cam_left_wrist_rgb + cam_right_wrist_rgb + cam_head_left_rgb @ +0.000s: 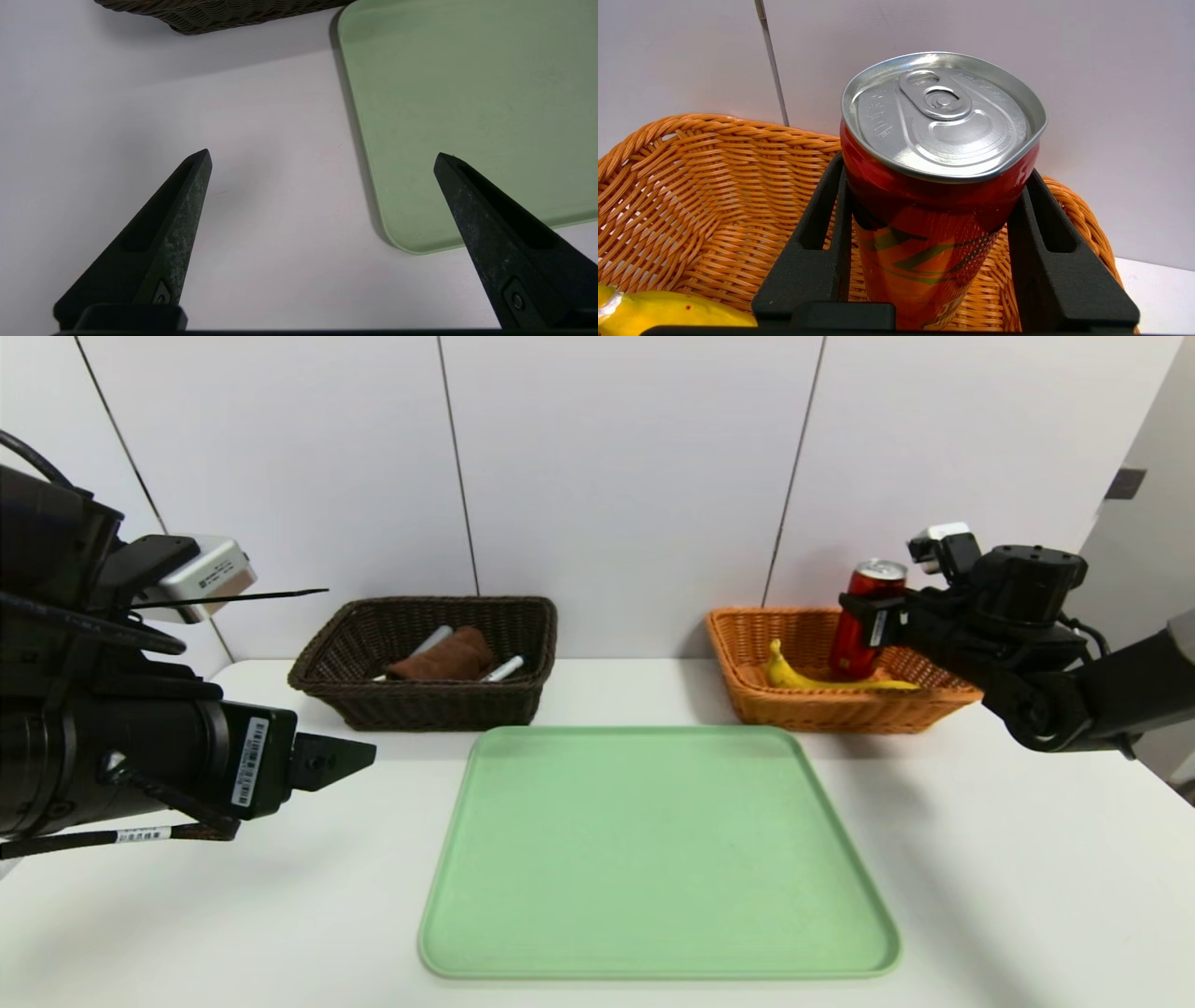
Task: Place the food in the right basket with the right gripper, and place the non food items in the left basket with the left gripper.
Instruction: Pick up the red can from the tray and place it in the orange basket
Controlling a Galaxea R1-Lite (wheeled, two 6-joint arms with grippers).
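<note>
The right claw [936, 168] is closed in around a tall, slim, red metal drink can with a silver top [943, 126], one black finger against each side. By the head view's clock face, centred on the flat pale-green rectangular tray [660, 854], claw and can are at about one o'clock, and the arm reaches in from the three o'clock side. The can leans a little, its top toward one o'clock, its lower part inside the flared orange woven wicker basket [840, 714]; whether its base touches the basket floor I cannot tell.

A long yellow banana [794, 679] lies in that same basket, in front of the can's lower end, its stem pointing up toward eleven o'clock.

At ten o'clock from the tray is the flared dark brown woven wicker basket [425, 705]. It holds a rolled brown cloth [448, 656], with a slim pale grey handle [434, 639] at the cloth's eleven o'clock and a slim white marker [504, 669] near its four o'clock.

The left claw [322, 151] hangs over the white table [233, 905] between nine and ten o'clock, fingers spread wide with nothing between them.
</note>
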